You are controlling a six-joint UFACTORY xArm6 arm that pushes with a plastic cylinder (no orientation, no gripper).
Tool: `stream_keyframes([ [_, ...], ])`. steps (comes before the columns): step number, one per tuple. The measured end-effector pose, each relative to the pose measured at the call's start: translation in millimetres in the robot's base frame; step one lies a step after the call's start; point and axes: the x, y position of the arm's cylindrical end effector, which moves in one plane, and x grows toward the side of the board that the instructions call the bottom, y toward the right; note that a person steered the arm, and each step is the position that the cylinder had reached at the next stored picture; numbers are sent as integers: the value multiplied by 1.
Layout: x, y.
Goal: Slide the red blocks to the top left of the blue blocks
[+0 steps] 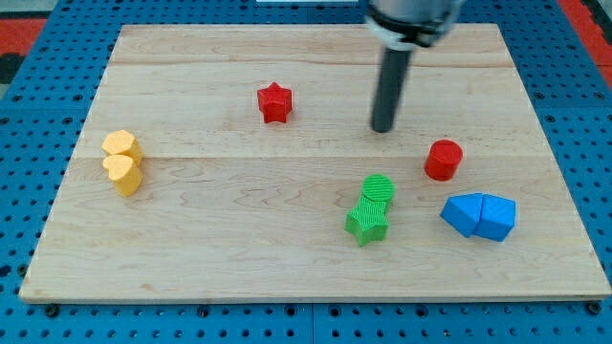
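Camera view: no gripper on this rig, just rod; nothing held. My tip [383, 128] sits on wooden surface [191, 248], apart from all blocks, up-left of red cylinder [443, 160]. Cyl. already just up-left of blue blocks [479, 216]: that half looks done. Red star [274, 102] well apart, toward view's left. Next, by my read: bring tip round to star's left side, push it rightward toward cyl., avoiding green blocks [371, 211].

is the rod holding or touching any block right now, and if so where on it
Nothing is held. My tip stands on bare wood, apart from every block: the red cylinder block lies to its lower right, the red star block to its left.
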Motion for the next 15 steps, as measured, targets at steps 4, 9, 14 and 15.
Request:
stream_keyframes([
  [4, -67, -131],
  [9, -66, -155],
  [14, 24, -64],
  [15, 25, -17],
])
